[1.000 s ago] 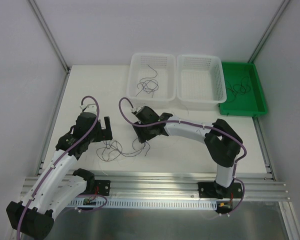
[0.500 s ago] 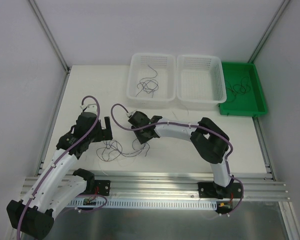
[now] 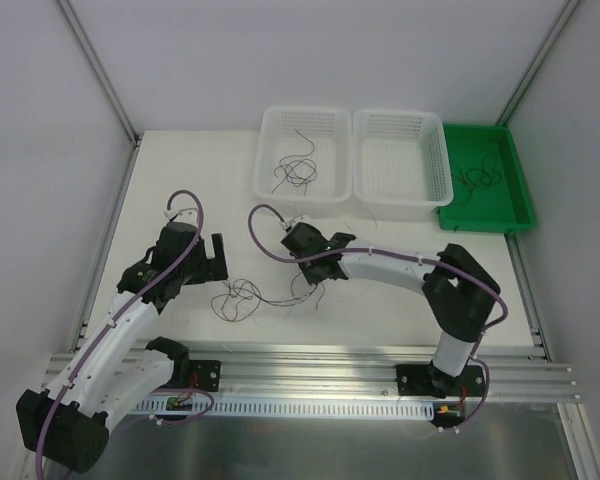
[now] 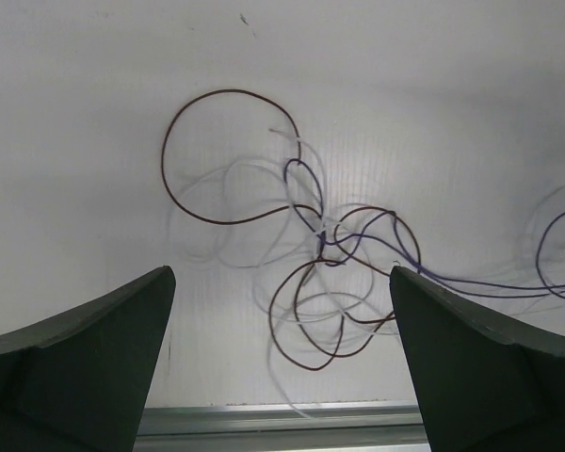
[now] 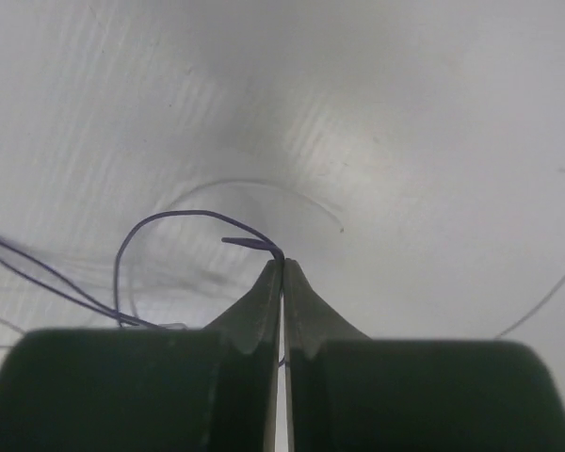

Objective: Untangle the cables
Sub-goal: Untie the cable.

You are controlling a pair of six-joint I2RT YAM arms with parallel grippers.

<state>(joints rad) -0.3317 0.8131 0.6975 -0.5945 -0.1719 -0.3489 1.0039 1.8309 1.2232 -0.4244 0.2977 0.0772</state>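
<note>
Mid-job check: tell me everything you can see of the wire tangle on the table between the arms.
The wire tangle is a loose, flat knot of hair-thin brown, white and purple strands lying on the white table, looping around one central crossing. One purple strand runs off to the right gripper, which is shut on it. The left gripper is open, not gripping the tangle.

The purple wire (image 4: 433,276) leaves the left wrist view's right edge. The strands (image 3: 472,178) in the green tray (image 3: 508,195) are too thin to count.
</note>
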